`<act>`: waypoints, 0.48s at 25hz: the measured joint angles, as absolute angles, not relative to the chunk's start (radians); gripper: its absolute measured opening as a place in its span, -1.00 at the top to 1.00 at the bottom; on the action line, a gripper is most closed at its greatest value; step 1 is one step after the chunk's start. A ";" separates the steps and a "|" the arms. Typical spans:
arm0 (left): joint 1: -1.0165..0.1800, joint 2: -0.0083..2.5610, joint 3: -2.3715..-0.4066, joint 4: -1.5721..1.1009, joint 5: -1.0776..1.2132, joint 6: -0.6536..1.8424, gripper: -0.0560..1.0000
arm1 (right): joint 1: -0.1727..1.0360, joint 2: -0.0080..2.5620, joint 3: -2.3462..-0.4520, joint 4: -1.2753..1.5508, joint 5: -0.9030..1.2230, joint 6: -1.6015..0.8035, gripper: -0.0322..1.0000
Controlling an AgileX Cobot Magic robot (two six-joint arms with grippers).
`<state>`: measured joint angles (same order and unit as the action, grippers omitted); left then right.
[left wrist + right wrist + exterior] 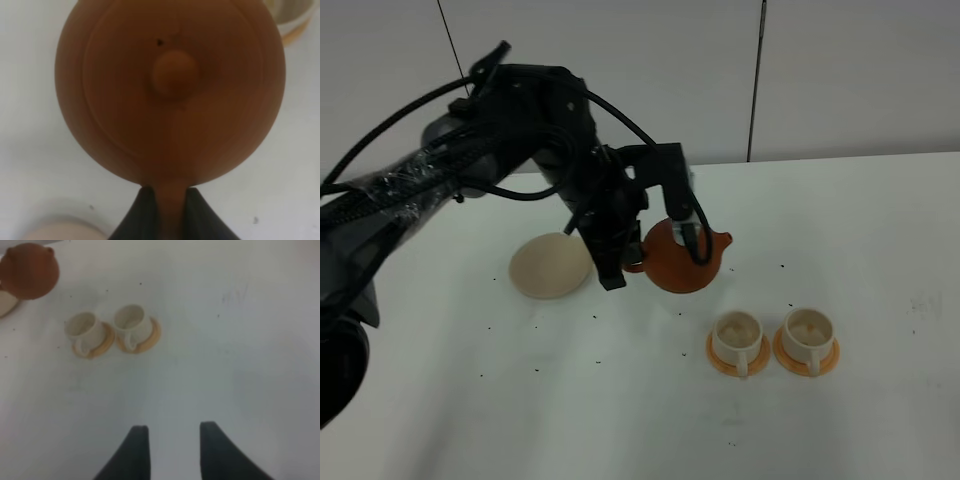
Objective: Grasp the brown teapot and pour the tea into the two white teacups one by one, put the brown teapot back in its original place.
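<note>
Gripping the teapot (680, 262) by its loop handle, the left hand (635, 262) was clamped tight and held it above the desk (880, 230), between the coaster (550, 265) and the two cups (737, 335). The cups stood side by side on orange saucers (717, 358). The right hand (172, 450) hung over bare desk, fingers apart, empty

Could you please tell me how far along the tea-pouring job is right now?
Done: the left claw is shut on the handle of the brown teapot, which is up off its beige coaster. In hand: the pot hangs between the coaster and the white teacups, not yet over either. Left: both pours, since the cups look empty, then setting the pot back on the coaster.
</note>
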<state>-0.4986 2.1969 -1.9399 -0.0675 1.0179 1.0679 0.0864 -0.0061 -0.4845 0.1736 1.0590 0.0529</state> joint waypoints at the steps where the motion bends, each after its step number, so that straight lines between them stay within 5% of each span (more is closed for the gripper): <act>1: -0.511 2.197 -1.940 -0.051 0.998 1.069 0.57 | 0.086 -0.006 -0.484 0.174 1.059 0.053 0.47; 12: -0.602 2.197 -1.940 0.015 0.820 1.114 0.57 | 0.086 -0.006 -0.484 0.174 1.059 0.053 0.47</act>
